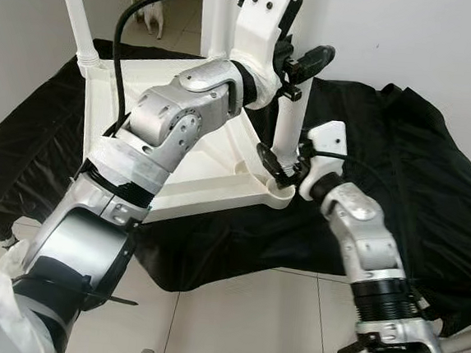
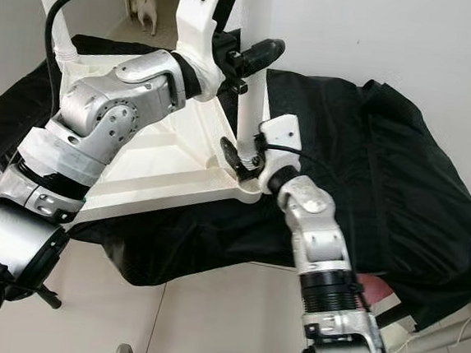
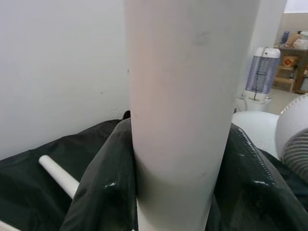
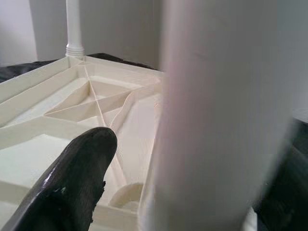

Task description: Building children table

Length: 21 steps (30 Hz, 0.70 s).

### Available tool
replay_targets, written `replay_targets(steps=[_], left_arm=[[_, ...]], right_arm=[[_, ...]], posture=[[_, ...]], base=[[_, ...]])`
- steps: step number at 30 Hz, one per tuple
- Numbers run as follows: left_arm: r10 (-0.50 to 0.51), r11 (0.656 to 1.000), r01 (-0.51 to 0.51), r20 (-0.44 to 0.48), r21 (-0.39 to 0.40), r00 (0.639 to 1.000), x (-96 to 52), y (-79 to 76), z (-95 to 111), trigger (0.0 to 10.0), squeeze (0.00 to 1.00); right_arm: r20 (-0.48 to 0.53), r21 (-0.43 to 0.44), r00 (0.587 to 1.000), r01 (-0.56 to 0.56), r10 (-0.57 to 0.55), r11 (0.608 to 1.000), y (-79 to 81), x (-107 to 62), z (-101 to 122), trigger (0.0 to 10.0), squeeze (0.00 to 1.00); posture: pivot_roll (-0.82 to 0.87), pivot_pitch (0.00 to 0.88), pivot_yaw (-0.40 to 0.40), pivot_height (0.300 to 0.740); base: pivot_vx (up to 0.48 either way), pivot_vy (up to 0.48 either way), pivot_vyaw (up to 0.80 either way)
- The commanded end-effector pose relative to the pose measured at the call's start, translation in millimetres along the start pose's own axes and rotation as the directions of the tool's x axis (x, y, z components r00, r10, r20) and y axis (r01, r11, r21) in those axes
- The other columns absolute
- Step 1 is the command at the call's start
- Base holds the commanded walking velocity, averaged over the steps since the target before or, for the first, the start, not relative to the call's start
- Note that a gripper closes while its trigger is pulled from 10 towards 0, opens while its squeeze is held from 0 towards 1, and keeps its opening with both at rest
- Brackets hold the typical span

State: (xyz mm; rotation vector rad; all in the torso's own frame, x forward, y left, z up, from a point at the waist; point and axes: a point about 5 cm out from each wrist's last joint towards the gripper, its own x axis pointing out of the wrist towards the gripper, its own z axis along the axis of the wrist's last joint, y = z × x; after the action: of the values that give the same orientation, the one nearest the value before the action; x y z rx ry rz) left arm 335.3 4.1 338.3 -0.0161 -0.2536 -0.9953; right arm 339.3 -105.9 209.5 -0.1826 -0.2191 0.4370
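Left eye view looks down on the white children's table (image 1: 211, 170) lying upside down on a black cloth (image 1: 401, 166), its ribbed underside facing up. One leg (image 1: 75, 10) already stands in the far left corner, and a second leg (image 1: 288, 119) is held just above the near right corner socket (image 1: 277, 190). The left gripper (image 1: 299, 66) is clenched on this leg high up; the right gripper (image 1: 279, 170) meets it low down, at the socket, one of its fingers (image 4: 72, 185) lying beside the leg, though whether it actually clamps the leg I cannot tell. The step looks like seating this leg: best to keep it upright and pushed straight into the socket, steadying at the base so the table does not slide on the cloth. Another loose leg (image 3: 57, 175) lies on the cloth near the wall, probably the next part. A fan (image 3: 293, 139) and a purple appliance (image 3: 262, 72) stand nearby, and a dog (image 2: 143, 7) waits in the far doorway. The left arm's cable (image 1: 129, 27) loops close to the standing leg.
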Motion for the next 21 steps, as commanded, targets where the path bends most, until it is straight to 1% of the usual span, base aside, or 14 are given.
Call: replay_targets(steps=[1,2,4,5,7,10,13,17,18,20,21], left_arm=[[-0.016,0.999,0.015,0.014,0.042,1.0,3.4,-4.0,8.7,10.0,0.0],[0.004,0.999,-0.005,0.012,0.041,1.0,4.9,-4.8,8.3,10.0,0.0],[0.004,0.999,-0.005,0.012,0.041,1.0,4.9,-4.8,8.3,10.0,0.0],[0.017,0.999,-0.018,0.011,0.042,1.0,6.2,-5.7,7.5,10.0,0.0],[0.028,0.999,-0.028,0.013,0.022,1.0,9.8,-7.8,6.8,10.0,0.0],[0.026,0.999,-0.026,0.014,0.022,1.0,11.0,-8.8,6.8,10.0,0.0],[0.025,0.999,-0.026,0.018,0.04,1.0,12.5,-12.1,7.3,10.0,0.0],[0.025,0.999,-0.026,0.022,0.046,0.999,13.0,-13.9,8.1,10.0,0.0],[0.025,0.998,-0.026,0.023,0.05,0.999,13.1,-13.8,9.0,10.0,0.0],[0.026,0.998,-0.027,0.024,0.052,0.999,13.1,-13.5,9.4,10.0,0.0],[0.03,0.998,-0.031,0.025,0.056,0.999,13.0,-13.0,9.7,10.0,0.0]], right_arm=[[0.021,-0.022,0.999,0.027,-0.027,0.999,-3.1,0.4,5.3,10.0,0.0],[0.031,-0.022,0.997,0.076,-0.075,0.997,1.7,2.8,7.6,10.0,0.0],[0.031,-0.022,0.997,0.076,-0.075,0.997,1.7,2.8,7.6,10.0,0.0],[0.04,-0.021,0.994,0.106,-0.105,0.994,7.7,5.4,10.1,10.0,0.0],[0.048,0.013,0.983,0.174,-0.175,0.985,14.2,10.9,11.6,10.0,0.0],[0.049,0.016,0.978,0.203,-0.204,0.979,14.5,12.7,12.0,10.0,0.0],[0.063,0.044,0.957,0.28,-0.282,0.959,8.2,14.1,14.9,10.0,0.0],[0.066,0.048,0.949,0.307,-0.309,0.951,6.1,15.3,15.8,10.0,0.0],[0.062,0.052,0.947,0.311,-0.314,0.949,6.6,16.3,15.2,7.0,0.0],[0.062,0.053,0.947,0.311,-0.314,0.949,6.8,16.5,15.0,7.0,0.0],[0.058,0.066,0.948,0.308,-0.312,0.949,8.0,16.7,14.2,2.6,0.0]], posture=[[-0.06,0.0,0.014,0.74],[-0.07,0.0,0.013,0.74],[-0.07,0.0,0.013,0.74],[-0.07,0.0,0.017,0.74],[-0.07,0.0,0.017,0.74],[-0.07,0.0,0.017,0.74],[-0.05,0.0,0.004,0.74],[-0.04,0.0,0.001,0.74],[-0.04,0.0,0.002,0.74],[-0.04,0.0,0.002,0.74],[-0.03,0.0,0.0,0.74]], base=[[0.0,0.0,0.0],[0.0,0.0,0.0],[0.0,0.0,0.0],[0.0,0.0,0.0],[0.0,0.0,0.0],[0.0,0.0,0.0],[0.0,0.0,0.0],[0.0,0.0,0.0],[0.0,0.0,0.0],[0.0,0.0,0.0],[0.0,0.0,0.0]])
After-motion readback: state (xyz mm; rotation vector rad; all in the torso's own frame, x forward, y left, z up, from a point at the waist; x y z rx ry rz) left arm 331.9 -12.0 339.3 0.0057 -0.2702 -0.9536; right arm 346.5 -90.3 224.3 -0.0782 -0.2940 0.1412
